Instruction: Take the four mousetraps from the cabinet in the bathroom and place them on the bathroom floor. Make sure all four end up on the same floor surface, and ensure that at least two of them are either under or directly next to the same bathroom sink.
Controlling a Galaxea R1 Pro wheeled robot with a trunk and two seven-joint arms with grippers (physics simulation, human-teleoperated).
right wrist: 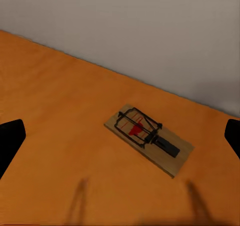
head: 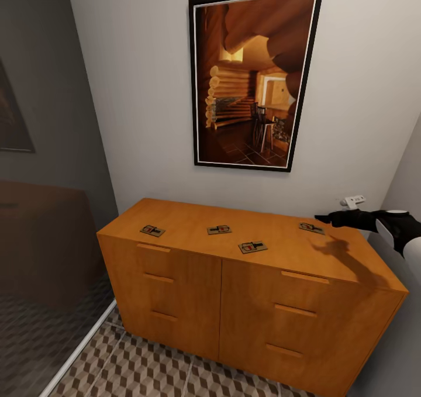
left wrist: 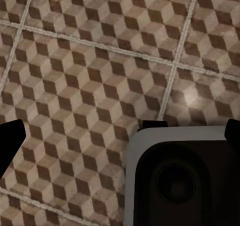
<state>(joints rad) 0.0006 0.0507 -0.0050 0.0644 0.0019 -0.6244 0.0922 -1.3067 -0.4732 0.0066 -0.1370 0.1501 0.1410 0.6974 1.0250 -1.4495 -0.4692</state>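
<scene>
Four mousetraps lie flat on top of the orange-brown cabinet (head: pixel 193 292): one at the left (head: pixel 152 230), one in the middle (head: pixel 219 229), one nearer the front (head: pixel 252 247) and one at the back right (head: pixel 311 227). My right gripper (head: pixel 320 217) hovers open just right of that last trap, above the cabinet top. In the right wrist view the trap (right wrist: pixel 165 153) lies ahead between the spread fingers of the right gripper (right wrist: pixel 120 136), untouched. My left gripper (left wrist: pixel 122 136) hangs open over the cube-patterned bathroom floor (left wrist: pixel 100 76). The sink is out of view.
A large framed picture (head: pixel 251 75) hangs on the wall above the cabinet, and a white part of my right wrist shows behind the hand. A dark glass partition (head: pixel 47 239) bounds the left side. Patterned floor (head: pixel 146 368) runs before the cabinet. My base (left wrist: pixel 185 181) shows below the left gripper.
</scene>
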